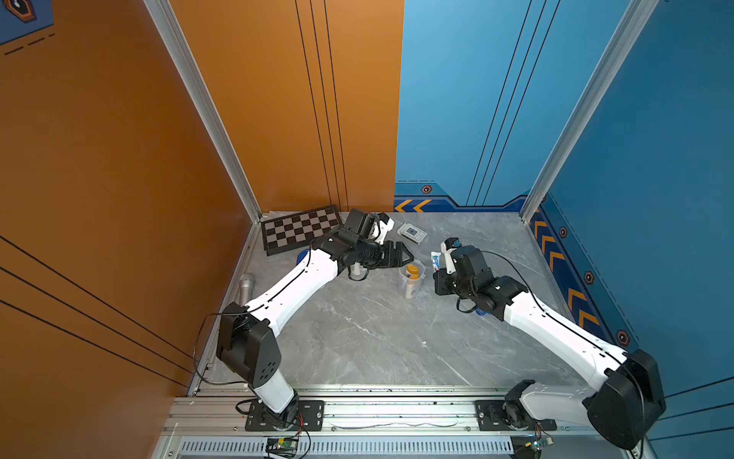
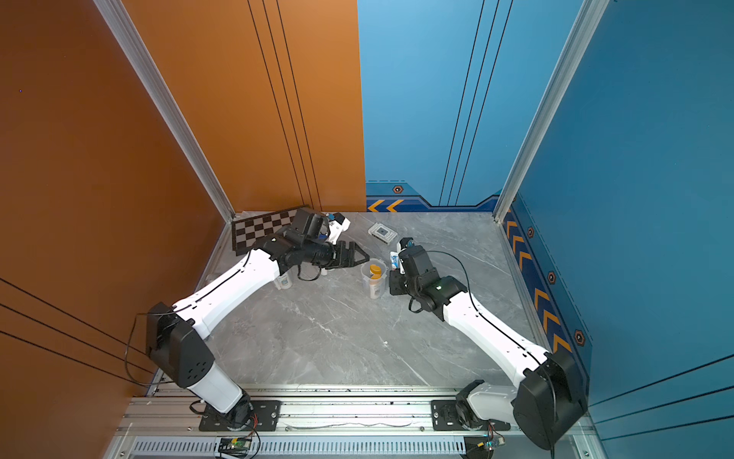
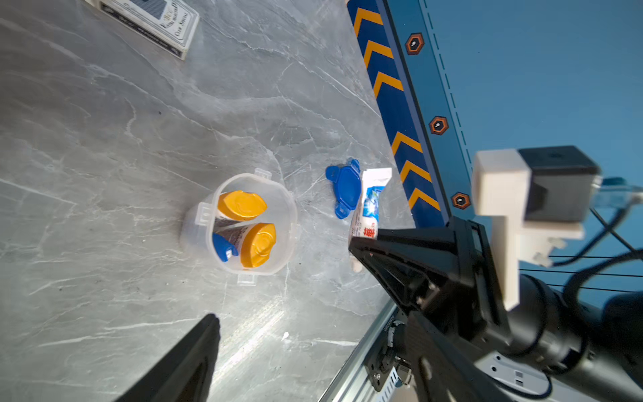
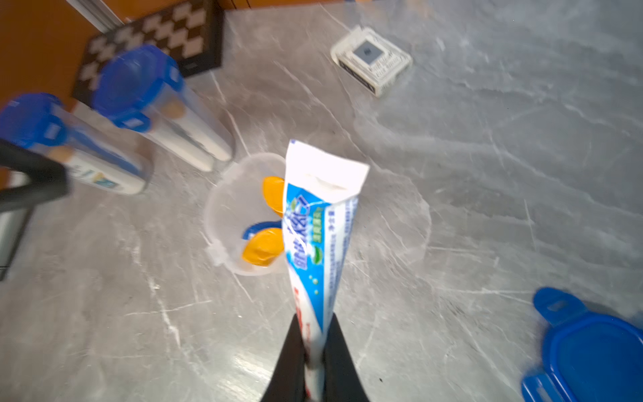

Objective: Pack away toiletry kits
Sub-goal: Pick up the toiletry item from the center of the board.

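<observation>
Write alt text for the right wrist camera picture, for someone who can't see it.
The right tool grips a white toothpaste tube near an open clear cup holding two gold-capped bottles. Two blue-lidded cups and a loose blue lid sit on the grey table.

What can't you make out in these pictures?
- Toothpaste tube: cap end hidden inside the right claw, right wrist view.
- Loose blue lid: cut off by that view's edge.
- Lidded cups: blurred there; mostly under the left arm in both top views.
- Card box: cut off by left wrist view's edge.
</observation>
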